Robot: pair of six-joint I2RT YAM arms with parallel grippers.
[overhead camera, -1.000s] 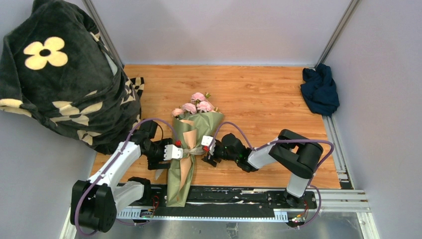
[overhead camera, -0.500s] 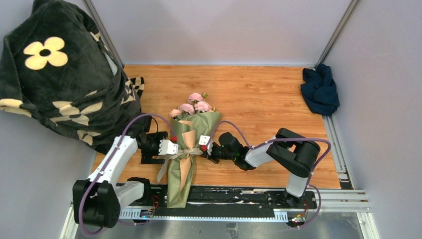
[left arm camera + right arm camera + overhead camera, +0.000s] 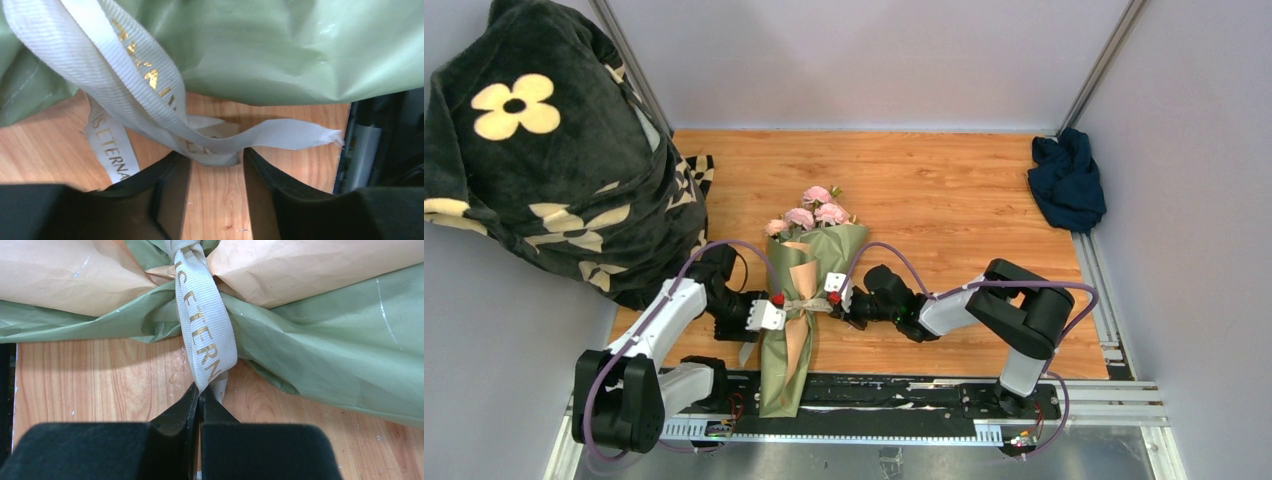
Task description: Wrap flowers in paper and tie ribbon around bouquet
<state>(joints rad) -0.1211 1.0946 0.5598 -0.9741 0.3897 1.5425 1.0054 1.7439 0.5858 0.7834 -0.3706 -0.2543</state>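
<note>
Bouquet (image 3: 784, 360) of pink blooms in olive-green paper cone, lying on wooden table (image 3: 944, 200) between arms | wrap done | cream fabric ribbon (image 3: 204, 335) cinched round waist | right end effector (image 3: 200, 394) clenched on ribbon tail | left end effector (image 3: 216, 161) released, straddling other tail | I judge knot-tightening remains

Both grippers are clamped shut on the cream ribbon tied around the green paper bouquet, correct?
Not quite. Only the right gripper is shut on the cream gold-lettered fabric ribbon around the olive-green paper bouquet. The left wrist view shows the left gripper open, the ribbon's loose end lying between its parted jaws.
</note>
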